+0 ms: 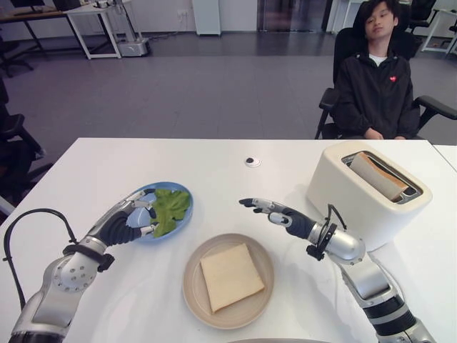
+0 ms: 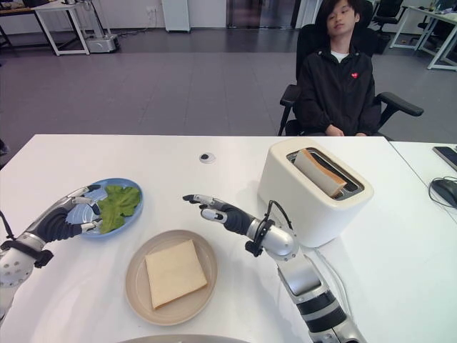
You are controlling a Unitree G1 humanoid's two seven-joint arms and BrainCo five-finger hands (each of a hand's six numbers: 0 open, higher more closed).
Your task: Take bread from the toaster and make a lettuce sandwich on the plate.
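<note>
Bread slice [image 1: 232, 275] on plate [image 1: 194, 299], second slice [image 1: 378, 177] in toaster [image 1: 339, 193], lettuce [image 1: 171, 207] unplaced; left robot hand [image 1: 132, 218] wide at it, right robot hand [image 1: 278, 212] wide, empty.

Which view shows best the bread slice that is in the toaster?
The right eye view: the bread slice and toaster sit clear of the picture's edge. The left eye view shows the same slice, with the toaster near the right edge.
</note>
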